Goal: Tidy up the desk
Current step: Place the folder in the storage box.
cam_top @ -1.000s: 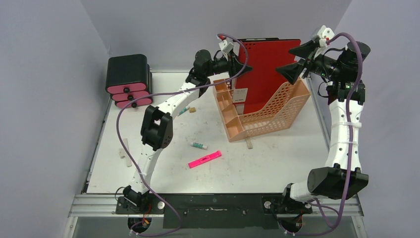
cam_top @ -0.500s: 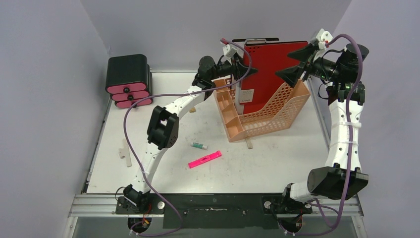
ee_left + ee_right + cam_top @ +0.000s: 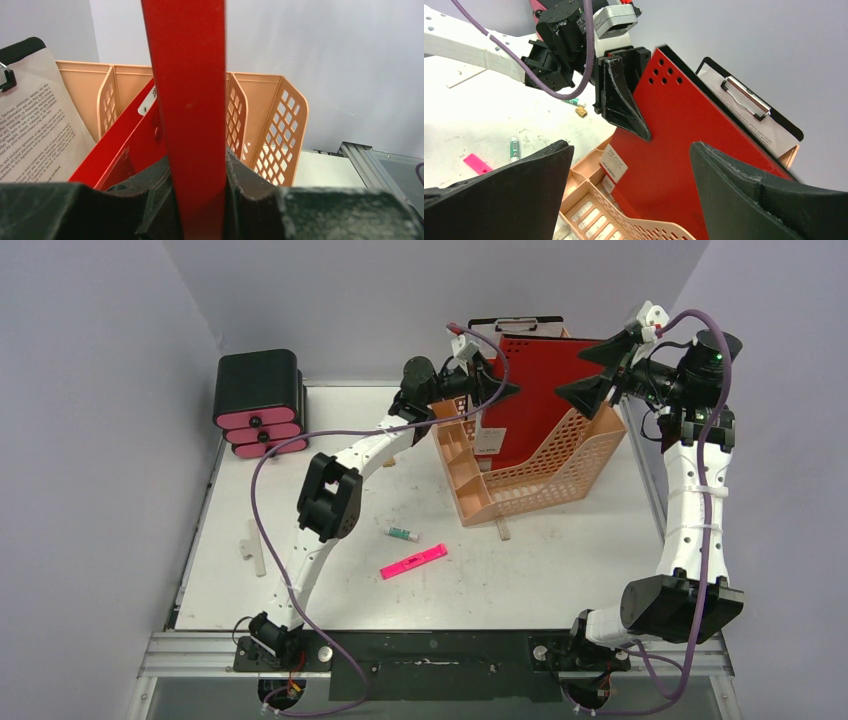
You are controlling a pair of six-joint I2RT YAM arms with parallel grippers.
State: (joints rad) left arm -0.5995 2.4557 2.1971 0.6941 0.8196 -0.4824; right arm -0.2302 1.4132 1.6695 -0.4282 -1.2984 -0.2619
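In the top view, a clipboard [image 3: 515, 324] stands behind the red folder [image 3: 540, 390] in the upper middle of the frame, with only its clip and top edge showing. The folder's lower part is hidden inside the orange rack [image 3: 540, 475]. In the left wrist view the folder's edge runs up the centre and is cut off at the top of the frame. The print on the clipboard's sheet at the left is too small to read. A few small pale bits on the desk [image 3: 560, 560] cannot be identified.

The left gripper [image 3: 497, 390] has its jaws drawn in narrow, pinching the folder's upper left edge from both sides. The right gripper [image 3: 590, 370] hangs just right of the folder's top with its jaws spread wide, holding and touching nothing.

The desk fills the middle and lower part of the top view. It is a flat white top, scuffed and speckled, with a metal rim and a black front rail. On it lie a pink marker [image 3: 413, 561] and a small tube [image 3: 402, 533] at centre, and a black drawer box [image 3: 258, 405] stands at upper left.
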